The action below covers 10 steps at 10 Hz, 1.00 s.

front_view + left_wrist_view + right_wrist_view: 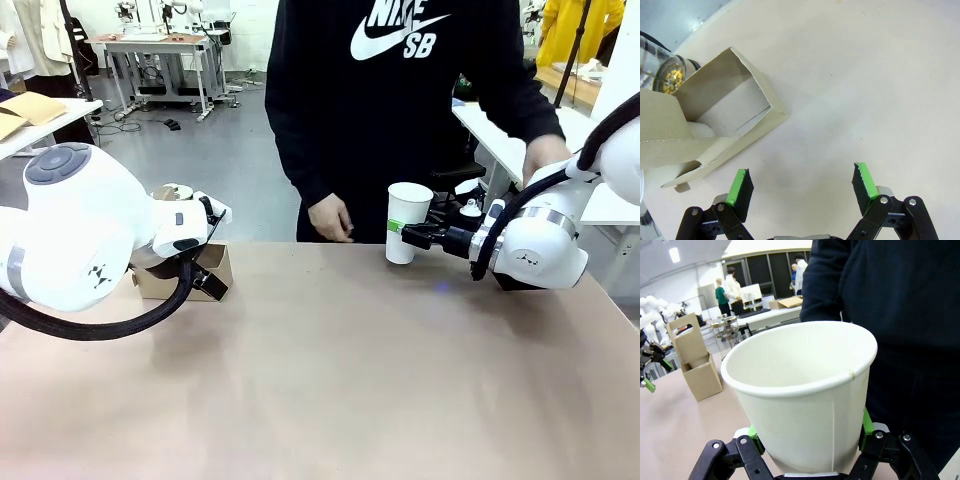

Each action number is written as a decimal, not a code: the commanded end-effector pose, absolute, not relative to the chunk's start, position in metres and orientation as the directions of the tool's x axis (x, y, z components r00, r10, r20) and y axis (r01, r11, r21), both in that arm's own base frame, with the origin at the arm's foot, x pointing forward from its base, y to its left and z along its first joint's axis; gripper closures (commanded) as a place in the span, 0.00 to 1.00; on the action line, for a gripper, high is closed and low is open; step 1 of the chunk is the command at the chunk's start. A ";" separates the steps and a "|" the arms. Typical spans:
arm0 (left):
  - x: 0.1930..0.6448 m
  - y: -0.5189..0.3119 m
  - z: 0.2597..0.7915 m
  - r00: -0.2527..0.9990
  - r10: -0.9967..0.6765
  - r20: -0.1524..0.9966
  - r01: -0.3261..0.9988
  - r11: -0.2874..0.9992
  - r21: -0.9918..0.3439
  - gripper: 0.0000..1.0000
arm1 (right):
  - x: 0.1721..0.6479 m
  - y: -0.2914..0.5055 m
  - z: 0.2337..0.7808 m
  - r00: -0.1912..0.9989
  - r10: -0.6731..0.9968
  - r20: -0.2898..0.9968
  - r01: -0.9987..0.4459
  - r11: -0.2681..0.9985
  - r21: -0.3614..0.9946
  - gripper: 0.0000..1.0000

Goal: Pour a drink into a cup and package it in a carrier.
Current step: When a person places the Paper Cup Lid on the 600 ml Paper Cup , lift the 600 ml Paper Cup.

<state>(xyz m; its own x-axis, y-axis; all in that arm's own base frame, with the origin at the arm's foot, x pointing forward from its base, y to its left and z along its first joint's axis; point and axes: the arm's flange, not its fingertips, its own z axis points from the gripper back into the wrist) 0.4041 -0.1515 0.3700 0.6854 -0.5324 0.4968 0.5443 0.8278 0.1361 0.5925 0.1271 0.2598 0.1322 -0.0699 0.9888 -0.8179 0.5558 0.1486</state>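
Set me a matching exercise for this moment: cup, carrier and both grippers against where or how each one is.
Things:
1. cup
2. carrier
3. left gripper
4. right gripper

States:
A. open, over the table
B. shut around a white paper wall
C. empty inside, held upright
D. brown cardboard, standing on the robot's left side

Pairs: 1-C, 2-D, 3-A, 4-B

1. The carrier (220, 263) sat mostly hidden behind the left arm (80, 225).
2. The carafe (662, 75) was cut off by the left wrist view's edge.
3. The cup (805, 390) had its base just inside the right wrist view's frame.
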 end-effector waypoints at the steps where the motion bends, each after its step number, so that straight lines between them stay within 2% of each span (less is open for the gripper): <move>1: 0.404 -0.152 0.370 0.684 -0.533 0.498 0.546 0.827 0.136 0.00 | 0.593 0.129 0.263 0.129 -0.080 0.988 -0.819 0.553 0.152 0.19; 10: 0.404 -0.152 0.370 0.684 -0.533 0.498 0.546 0.827 0.136 0.00 | 0.593 0.129 0.263 0.129 -0.080 0.988 -0.819 0.553 0.152 0.19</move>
